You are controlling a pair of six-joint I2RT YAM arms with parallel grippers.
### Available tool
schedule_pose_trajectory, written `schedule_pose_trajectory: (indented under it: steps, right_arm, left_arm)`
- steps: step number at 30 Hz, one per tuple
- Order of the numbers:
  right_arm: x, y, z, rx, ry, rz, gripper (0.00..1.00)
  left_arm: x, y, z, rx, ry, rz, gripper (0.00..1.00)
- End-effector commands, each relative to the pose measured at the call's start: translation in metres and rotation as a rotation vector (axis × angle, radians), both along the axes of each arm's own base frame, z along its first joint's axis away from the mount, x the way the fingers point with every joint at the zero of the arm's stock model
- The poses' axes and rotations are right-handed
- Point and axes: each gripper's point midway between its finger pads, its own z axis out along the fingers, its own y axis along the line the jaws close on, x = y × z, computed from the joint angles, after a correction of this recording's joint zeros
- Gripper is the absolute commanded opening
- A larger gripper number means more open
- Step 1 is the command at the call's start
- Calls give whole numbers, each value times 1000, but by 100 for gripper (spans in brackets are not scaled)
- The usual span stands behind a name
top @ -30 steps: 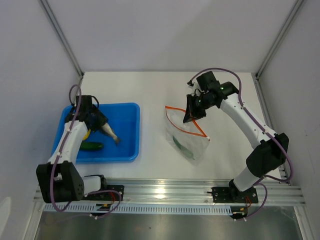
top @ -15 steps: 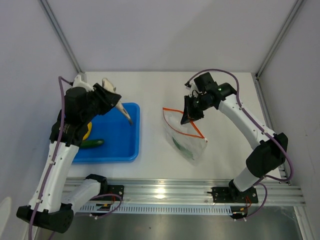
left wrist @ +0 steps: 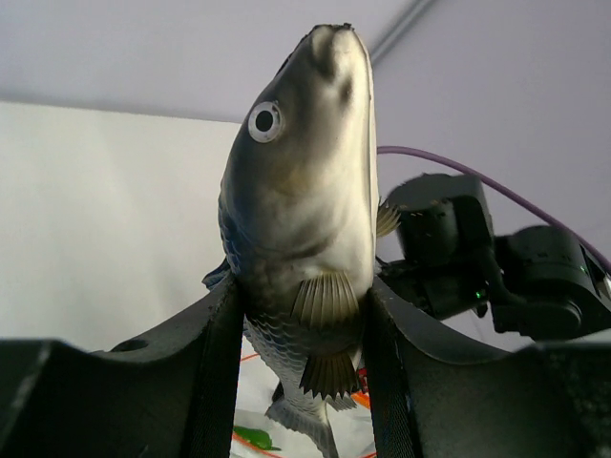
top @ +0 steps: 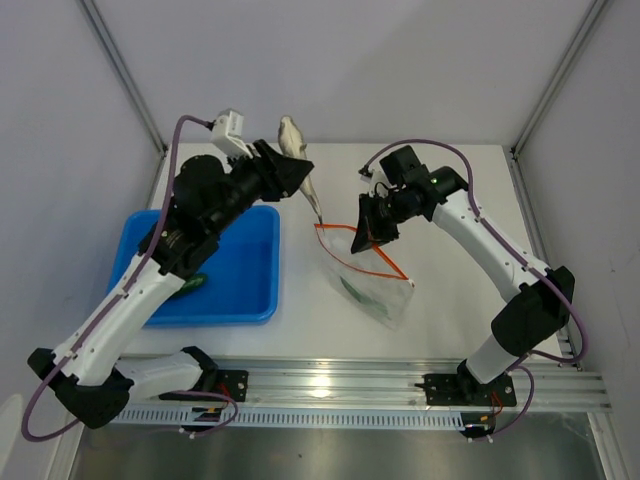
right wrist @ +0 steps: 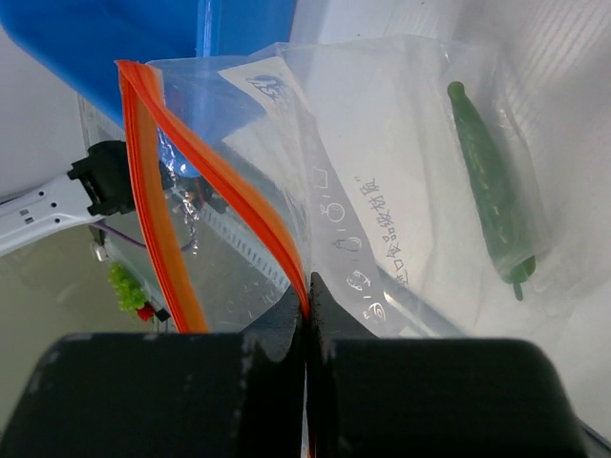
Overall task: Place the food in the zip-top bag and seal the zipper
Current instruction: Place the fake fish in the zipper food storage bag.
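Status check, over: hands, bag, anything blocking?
Left hand shut on fish, tail-down near bag mouth. Right hand pinching zipper, mouth open. Green piece bagged; second green piece in tray. Nothing blocking.

Top external: high up behind both arm bases, looking down on the whole table (top: 300, 310), farthest back of the three.
Left wrist: riding the left gripper (left wrist: 301, 286), aimed out between its jaws, right up against the toy fish (left wrist: 301, 210), right arm (left wrist: 496, 267) beyond.
Right wrist: on the right gripper (right wrist: 305, 296), nose-close to the zip-top bag (right wrist: 382, 172), blue tray (right wrist: 143, 38) behind.
Shared: all three catch the bag's orange zipper (right wrist: 224, 191).
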Motion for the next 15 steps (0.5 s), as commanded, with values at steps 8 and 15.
schedule_pose_trajectory:
  steps: [8, 15]
  right_arm:
    - [-5, 10, 28, 102, 13, 19, 0]
    - [-4, 9, 31, 113, 21, 5, 0]
  left_arm:
    - [17, -47, 21, 101, -148, 39, 1]
    - [17, -65, 9, 185, -149, 115, 1]
